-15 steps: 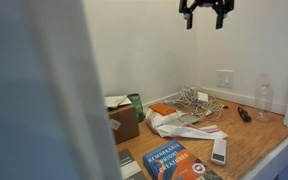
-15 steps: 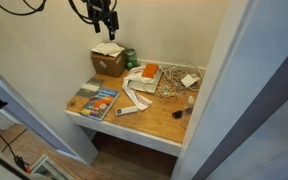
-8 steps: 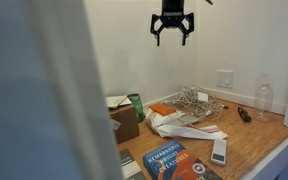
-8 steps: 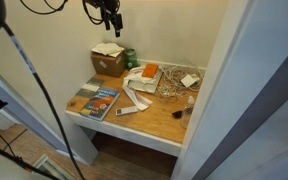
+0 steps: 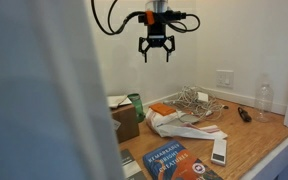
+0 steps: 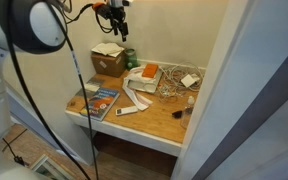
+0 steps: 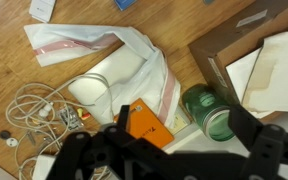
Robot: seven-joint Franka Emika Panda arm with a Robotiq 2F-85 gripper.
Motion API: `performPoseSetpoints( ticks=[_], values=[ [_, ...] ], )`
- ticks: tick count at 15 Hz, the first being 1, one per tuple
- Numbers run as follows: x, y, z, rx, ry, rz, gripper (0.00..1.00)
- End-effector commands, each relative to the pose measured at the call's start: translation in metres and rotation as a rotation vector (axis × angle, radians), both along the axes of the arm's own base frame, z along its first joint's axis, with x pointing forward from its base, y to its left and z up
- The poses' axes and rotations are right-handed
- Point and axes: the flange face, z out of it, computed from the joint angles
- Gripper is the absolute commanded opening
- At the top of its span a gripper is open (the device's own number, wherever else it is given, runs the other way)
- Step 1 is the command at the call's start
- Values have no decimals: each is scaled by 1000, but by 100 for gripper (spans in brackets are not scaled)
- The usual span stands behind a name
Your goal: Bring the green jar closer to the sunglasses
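Pincer (image 5: 156, 52): spread, empty, above the worktop (image 5: 252, 135).
Green jar (image 7: 209, 112): we may clip the cardboard box (image 7: 224, 45) just beside it.

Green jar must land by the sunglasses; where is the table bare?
Bare wood surrounds the sunglasses, between cables, bottle and remote. Crowded around the jar, between box and bag.

Soft, even indoor light, faint shadows, low resolution; dark, blurred hand (image 7: 174, 160) in wrist view
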Motion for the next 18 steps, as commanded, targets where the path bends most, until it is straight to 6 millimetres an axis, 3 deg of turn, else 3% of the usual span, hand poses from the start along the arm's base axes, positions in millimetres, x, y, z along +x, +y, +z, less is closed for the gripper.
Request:
performPoseSetpoints(
  ticks=[1,4,5,7,14,18],
  values=[
    [29,11,-24,-8,-25,-10,100],
    [46,17,-40,25,-80,9,100],
    [33,10,-39,12,-46,2,100],
    [40,12,-48,16,-56,4,100],
    [43,14,-42,20,-72,5,100],
    [69,10,-74,39,-127,30,100]
  ],
)
